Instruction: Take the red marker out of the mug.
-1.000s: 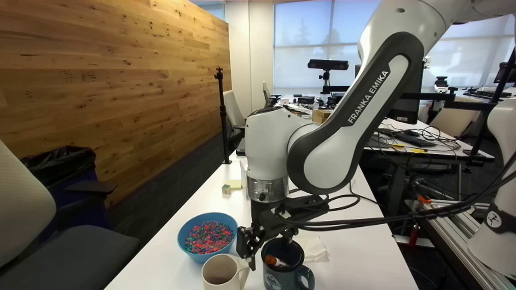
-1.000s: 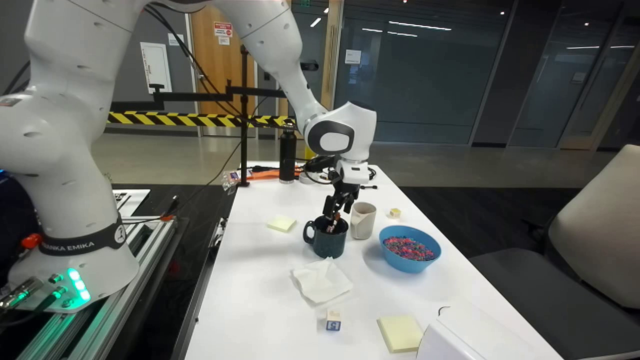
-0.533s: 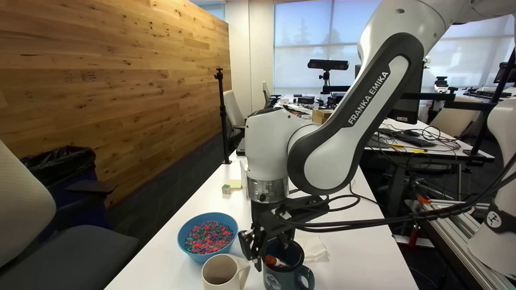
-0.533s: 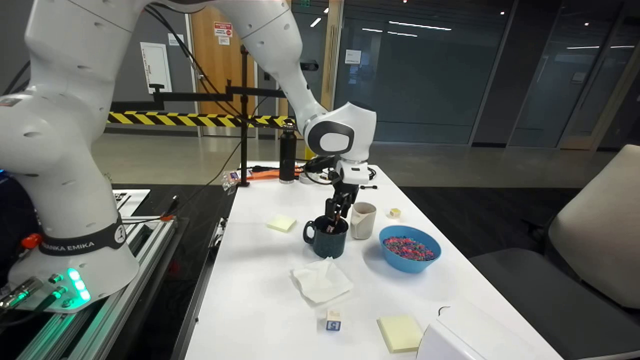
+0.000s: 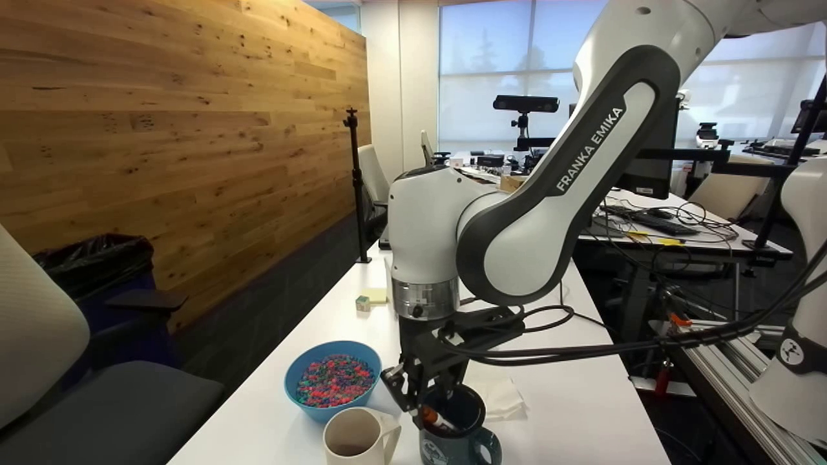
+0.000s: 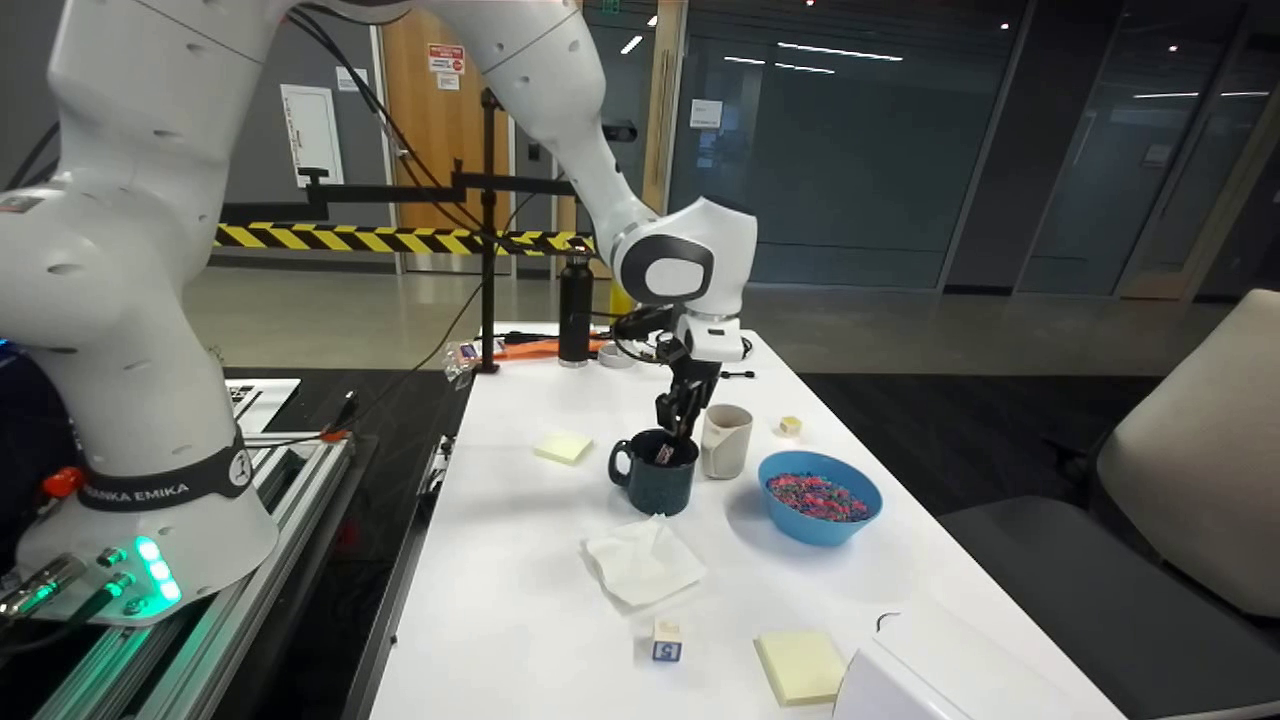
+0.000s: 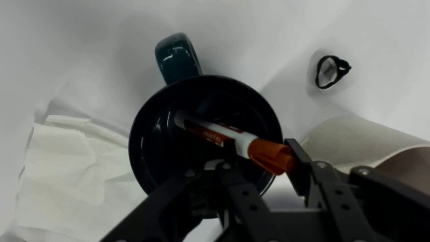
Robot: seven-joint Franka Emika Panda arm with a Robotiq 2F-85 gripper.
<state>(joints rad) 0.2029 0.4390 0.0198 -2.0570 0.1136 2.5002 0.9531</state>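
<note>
The red marker (image 7: 244, 143), white-barrelled with an orange-red cap, leans inside the dark mug (image 7: 136, 134), its cap end reaching over the rim. My gripper (image 7: 260, 143) has come partly together around the marker's cap half. In the wrist view, its left fingertip overlaps the barrel above the mug's mouth. The right finger (image 7: 295, 168) stands by the rim, against the end of the cap. The marker lies slantwise between the jaws; whether both pads press on it cannot be told. Both exterior views show the mug (image 5: 452, 447) (image 6: 655, 492) on the table under my gripper (image 5: 431, 405).
A pale cup (image 5: 355, 445) stands close beside the mug, on the right finger's side. Past it is a blue bowl (image 5: 323, 412) with coloured contents. White tissue (image 6: 645, 565) lies near the mug. A small black ring-shaped object (image 7: 327, 72) rests on the table.
The jaws have drawn closer together around the marker. The arm has hardly risen, and the mug has shifted a little toward the pale cup.
</note>
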